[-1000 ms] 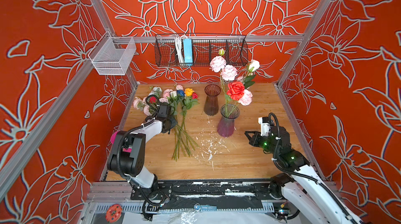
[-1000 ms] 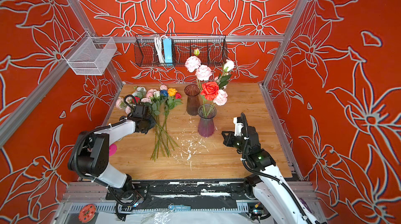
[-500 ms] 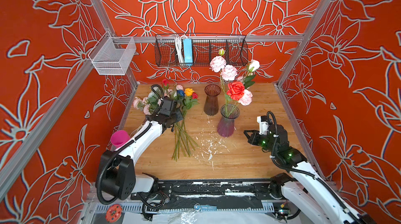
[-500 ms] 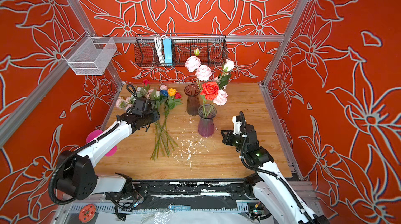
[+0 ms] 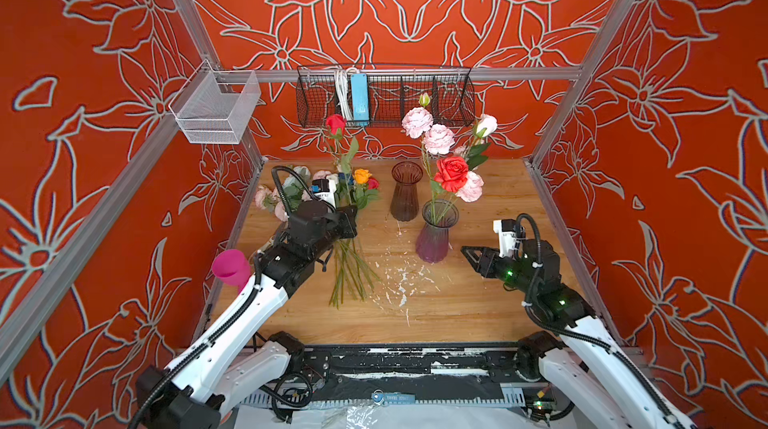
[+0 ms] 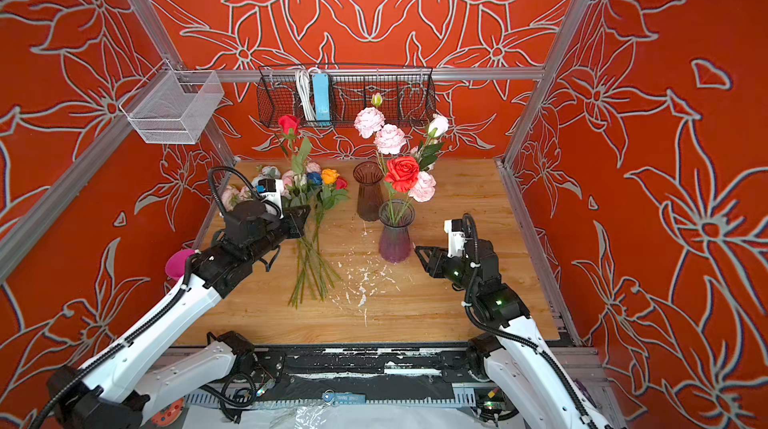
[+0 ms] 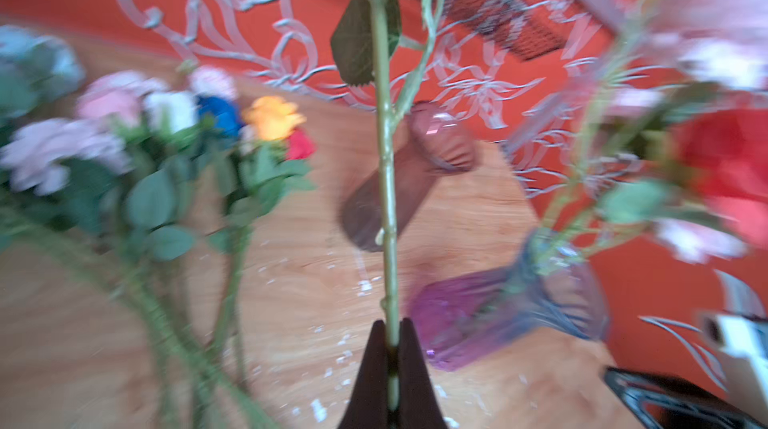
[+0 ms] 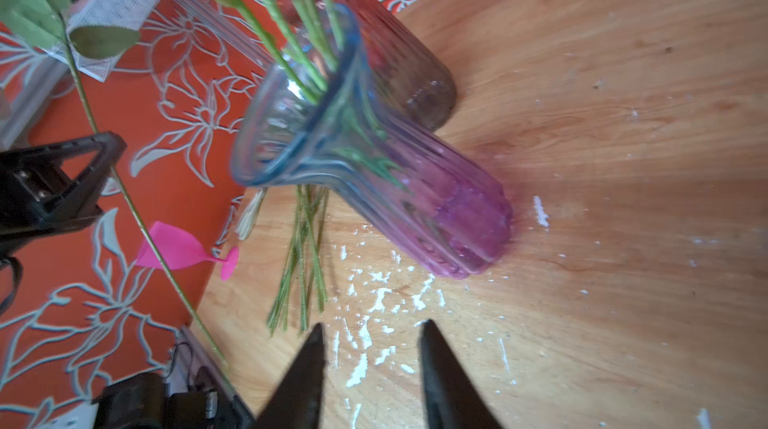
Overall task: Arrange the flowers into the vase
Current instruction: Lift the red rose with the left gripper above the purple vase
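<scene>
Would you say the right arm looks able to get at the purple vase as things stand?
Probably yes: the right pincer stands open, pointed at the purple vase, with nothing but tabletop between them.

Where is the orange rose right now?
In a top view the orange rose lies on the left side of the wooden table, between a blue rose and a small red rose, left of the empty brown vase.
</scene>
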